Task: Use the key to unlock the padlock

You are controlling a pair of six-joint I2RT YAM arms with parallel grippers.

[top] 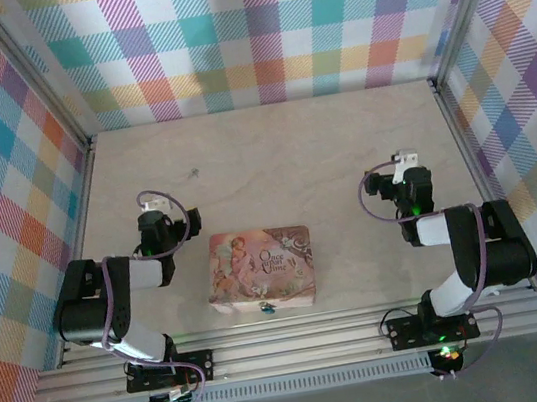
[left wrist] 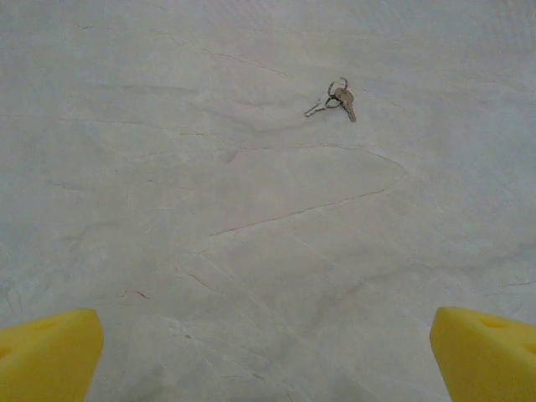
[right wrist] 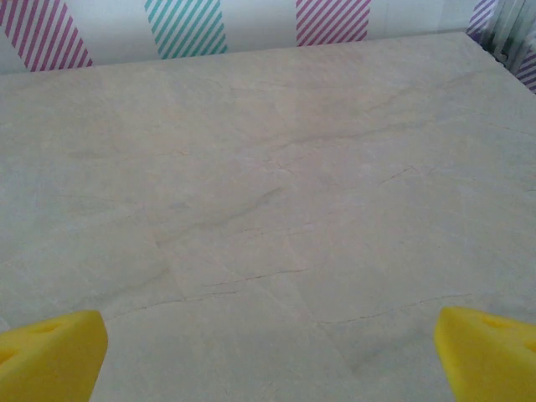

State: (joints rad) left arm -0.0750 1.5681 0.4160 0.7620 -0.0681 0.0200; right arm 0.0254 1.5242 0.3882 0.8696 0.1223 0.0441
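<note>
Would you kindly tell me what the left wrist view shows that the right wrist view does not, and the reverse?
Left wrist: the key lying on the table, well ahead of the left gripper. Right wrist: the striped wall along the table's far edge, ahead of the right gripper. Shared: pale, bare tabletop and yellow fingertips set wide apart in the bottom corners, holding nothing.

Yellow-tipped right claw spread wide, pale veined table, striped wall
</note>
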